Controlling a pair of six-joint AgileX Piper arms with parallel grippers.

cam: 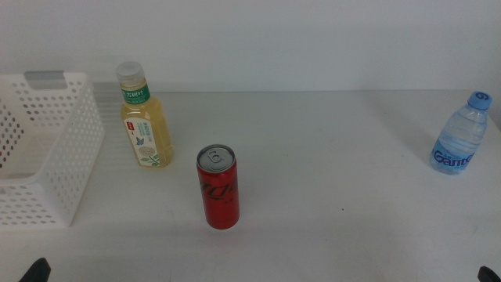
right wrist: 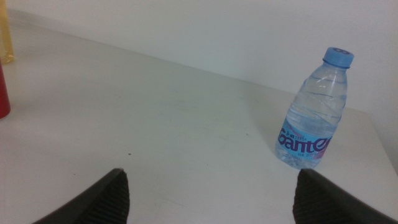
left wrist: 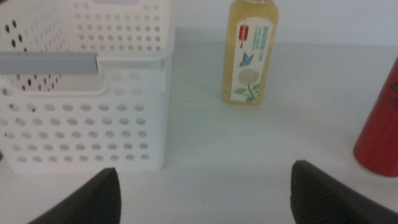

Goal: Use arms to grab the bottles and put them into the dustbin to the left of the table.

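Observation:
A yellow tea bottle (cam: 143, 117) with a green label stands upright beside the white perforated dustbin (cam: 47, 157) at the table's left. Near the table's middle stands a slim red can (cam: 218, 187), and a clear blue-capped water bottle (cam: 462, 135) stands at the far right. My left gripper (left wrist: 205, 193) is open low at the front left, facing the dustbin (left wrist: 87, 106), the tea bottle (left wrist: 250, 53) and the can's edge (left wrist: 379, 137). My right gripper (right wrist: 211, 199) is open at the front right, with the water bottle (right wrist: 314, 112) ahead of it. Neither holds anything.
The white table (cam: 329, 172) runs back to a white wall. The dustbin has a grey tab (cam: 45, 77) on its far rim. Only the tips of both grippers show at the middle view's bottom corners.

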